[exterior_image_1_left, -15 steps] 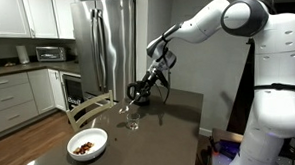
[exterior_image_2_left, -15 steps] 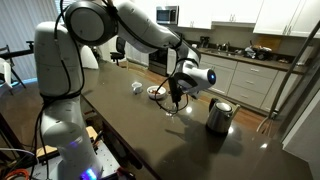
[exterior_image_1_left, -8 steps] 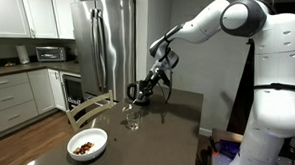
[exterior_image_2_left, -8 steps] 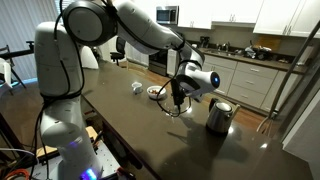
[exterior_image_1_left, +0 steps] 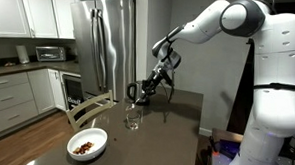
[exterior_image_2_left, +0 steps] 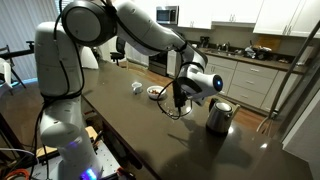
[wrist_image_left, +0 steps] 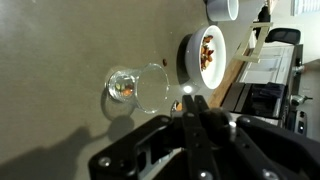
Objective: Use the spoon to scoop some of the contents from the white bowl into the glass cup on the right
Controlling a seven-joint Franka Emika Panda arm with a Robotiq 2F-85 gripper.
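Shifted a little since 1 second ago, my jaws hang just above the glass cup (exterior_image_1_left: 133, 118).
They are pinched shut on the spoon (wrist_image_left: 189, 93), only a glint of it showing between them. A few brown bits lie in the cup; the white bowl (exterior_image_1_left: 88, 145) holding the contents (exterior_image_1_left: 84, 148) sits apart on the table (exterior_image_1_left: 165, 142).

Even indoor light fills both exterior views, which are small and soft in detail. The steel refrigerator (exterior_image_1_left: 106, 39) carries pale vertical sheen, and the dark counter (exterior_image_2_left: 140, 140) mirrors a dull glow. In the wrist view the tool (wrist_image_left: 192, 105) is dark and blurred up close. Its shadow spreads over the counter. The glass cup (wrist_image_left: 135, 88) glints, and the white bowl (wrist_image_left: 187, 60) looks washed out.
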